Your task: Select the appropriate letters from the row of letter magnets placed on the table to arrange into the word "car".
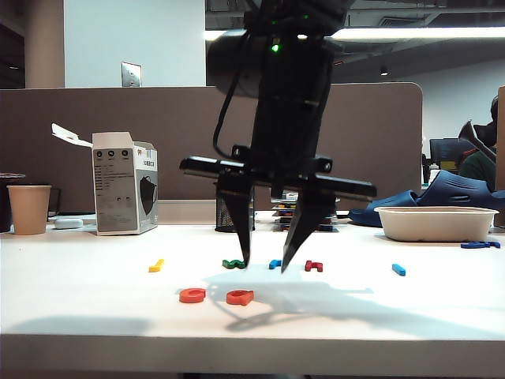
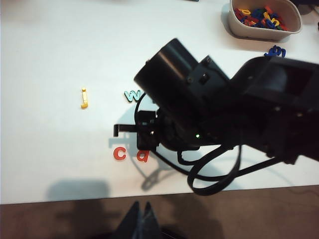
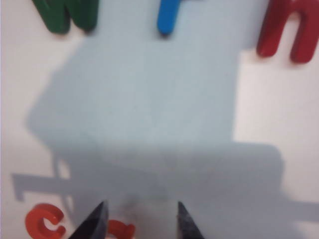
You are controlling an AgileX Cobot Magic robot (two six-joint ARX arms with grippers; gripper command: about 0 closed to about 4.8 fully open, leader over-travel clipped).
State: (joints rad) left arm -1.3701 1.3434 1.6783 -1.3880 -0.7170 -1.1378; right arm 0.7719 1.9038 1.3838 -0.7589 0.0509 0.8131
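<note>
On the white table (image 1: 95,316) an orange "c" (image 1: 192,295) and an orange "a" (image 1: 239,297) lie side by side near the front. Behind them runs a row of letter magnets: yellow (image 1: 156,265), green (image 1: 233,264), the light blue "r" (image 1: 274,264), dark red (image 1: 313,266) and a light blue bar (image 1: 398,269). My right gripper (image 1: 266,267) points down, open and empty, its tips just above the table between the "a" (image 3: 121,230) and the "r" (image 3: 169,17). My left gripper (image 2: 142,214) is shut, off the table's front edge.
A white bowl (image 1: 435,223) of spare letters stands at the back right, with a navy piece (image 1: 480,245) beside it. A paper cup (image 1: 29,208) and a grey box (image 1: 125,193) stand at the back left. A black mesh holder is behind the right arm.
</note>
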